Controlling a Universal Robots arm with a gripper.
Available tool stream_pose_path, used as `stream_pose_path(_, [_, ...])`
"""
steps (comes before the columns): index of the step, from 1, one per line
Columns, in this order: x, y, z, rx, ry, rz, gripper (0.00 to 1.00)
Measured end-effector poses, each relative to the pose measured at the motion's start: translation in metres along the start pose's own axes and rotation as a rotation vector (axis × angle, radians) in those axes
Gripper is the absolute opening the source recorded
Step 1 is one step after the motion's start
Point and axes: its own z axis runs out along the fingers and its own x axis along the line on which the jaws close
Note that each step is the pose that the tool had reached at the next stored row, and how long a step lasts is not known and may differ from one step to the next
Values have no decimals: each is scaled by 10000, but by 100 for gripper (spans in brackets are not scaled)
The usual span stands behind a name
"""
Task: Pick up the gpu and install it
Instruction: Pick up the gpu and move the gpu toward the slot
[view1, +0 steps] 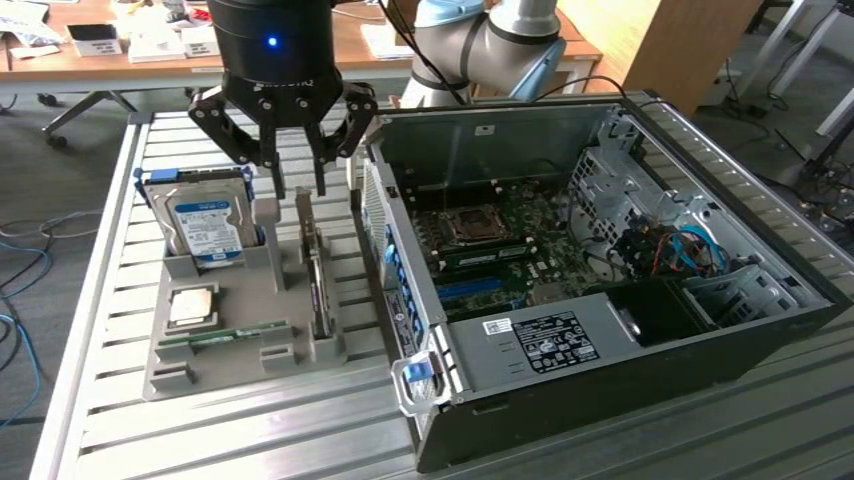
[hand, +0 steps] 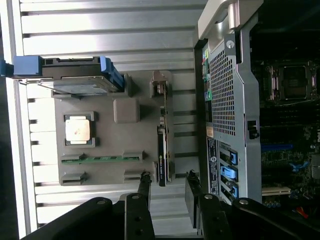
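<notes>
The end effector (view1: 296, 175) hung released, its fingers spread apart and gripping nothing, just above one end of the gpu (view1: 316, 275). The card stood on edge in a slot of the grey holder tray (view1: 240, 350), beside the open computer case (view1: 561, 360) on the desk (view1: 200, 440). The tray also held a hard drive (view1: 203, 225) standing upright, a processor chip (view1: 194, 305) lying flat and a RAM stick (view1: 220, 337). Inside the case lay the motherboard (view1: 514, 250).
</notes>
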Motion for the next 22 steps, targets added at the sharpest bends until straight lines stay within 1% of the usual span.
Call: stream_pose_path(22, [1, -2, 49, 1, 0, 0, 42])
